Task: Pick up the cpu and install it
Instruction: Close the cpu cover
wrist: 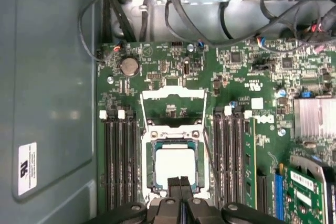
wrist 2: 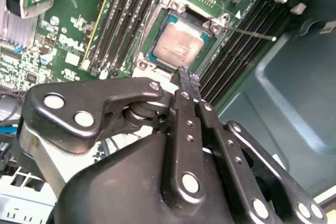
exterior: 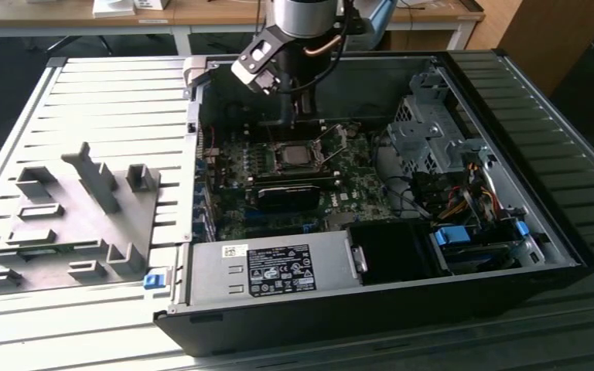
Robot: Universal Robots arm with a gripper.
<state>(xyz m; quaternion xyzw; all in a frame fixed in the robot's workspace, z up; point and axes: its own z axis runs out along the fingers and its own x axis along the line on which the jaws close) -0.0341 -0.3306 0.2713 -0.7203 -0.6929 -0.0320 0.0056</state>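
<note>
1. One cpu [exterior: 297, 157] already lies seated in the motherboard socket [wrist: 147, 156], at the centre of the exterior view.
2. Jaws hover near it, pressed together, holding nothing.
3. Retaining frame [wrist: 173, 94] stands open, not yet latched.

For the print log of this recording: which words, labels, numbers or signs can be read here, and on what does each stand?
None can be quoted.
Power supply label: print too small to read.
White sticker on the case wall: too small to read.
Lettering on the motherboard: too small to read.
Markings on the cpu: too faint to read.
</note>
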